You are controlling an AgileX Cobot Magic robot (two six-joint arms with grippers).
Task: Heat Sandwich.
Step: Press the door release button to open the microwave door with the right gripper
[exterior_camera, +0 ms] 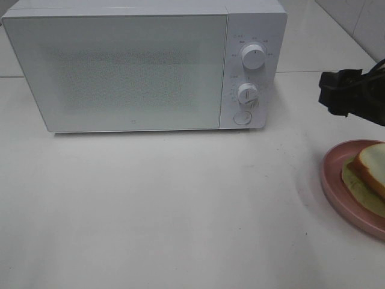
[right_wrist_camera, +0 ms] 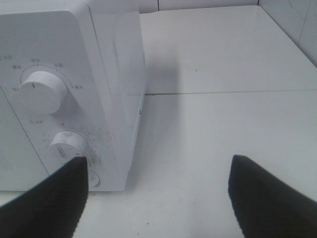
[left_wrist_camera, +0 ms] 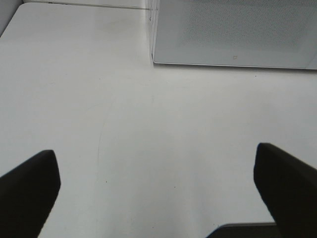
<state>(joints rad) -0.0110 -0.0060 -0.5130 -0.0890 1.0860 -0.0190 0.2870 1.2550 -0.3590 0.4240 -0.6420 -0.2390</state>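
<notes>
The sandwich (exterior_camera: 373,170), white bread with a tan crust, lies on a round pink plate (exterior_camera: 335,180) at the right edge of the exterior high view, partly cut off. A white microwave (exterior_camera: 132,66) stands at the back with its door closed. My right gripper (exterior_camera: 332,93) hovers above the table, behind the plate and right of the microwave. The right wrist view shows that gripper (right_wrist_camera: 158,166) open and empty, beside the microwave's control panel (right_wrist_camera: 49,114). My left gripper (left_wrist_camera: 154,158) is open over bare table, with the microwave's lower front corner (left_wrist_camera: 233,34) ahead of it.
The microwave's panel carries an upper knob (exterior_camera: 254,57), a lower knob (exterior_camera: 247,94) and a round button (exterior_camera: 242,117). White table (exterior_camera: 180,211) stretches in front of the microwave. A tiled wall (exterior_camera: 361,18) rises at the back right.
</notes>
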